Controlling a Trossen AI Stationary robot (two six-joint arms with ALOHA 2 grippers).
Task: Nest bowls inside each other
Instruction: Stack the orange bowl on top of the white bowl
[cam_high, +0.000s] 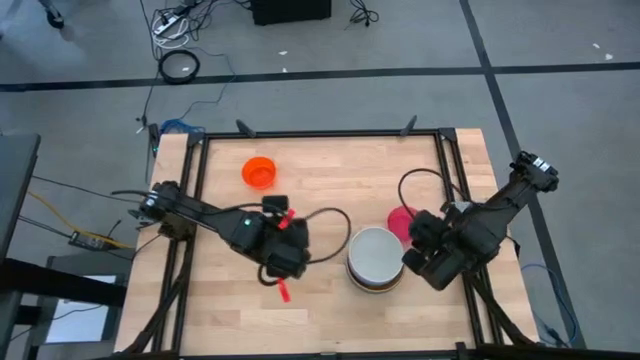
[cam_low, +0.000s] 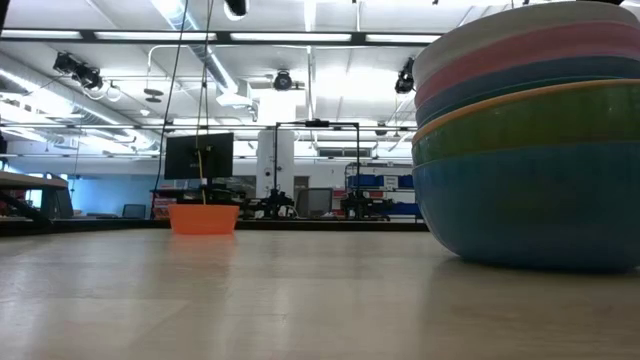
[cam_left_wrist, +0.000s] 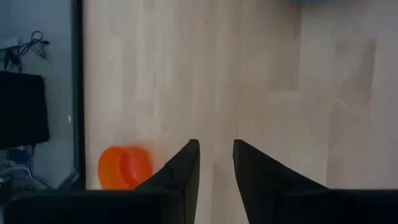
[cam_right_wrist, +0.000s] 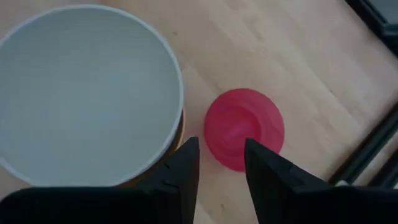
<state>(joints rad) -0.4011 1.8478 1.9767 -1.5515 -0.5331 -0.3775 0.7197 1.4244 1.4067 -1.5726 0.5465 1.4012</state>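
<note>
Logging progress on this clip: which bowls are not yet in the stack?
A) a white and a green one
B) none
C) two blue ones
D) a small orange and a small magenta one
D: the small orange bowl and the magenta bowl sit on the table apart from the white-topped stack.

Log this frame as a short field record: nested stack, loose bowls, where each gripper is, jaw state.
stack: smooth plastic bowls nested, white bowl on top, right of table centre
loose bowl 1: small magenta plastic bowl, upright on the table beside the stack
loose bowl 2: small orange-red plastic bowl, far left part of the wooden table
left gripper: above bare table, open, empty
right gripper: over the magenta bowl, open, empty
</note>
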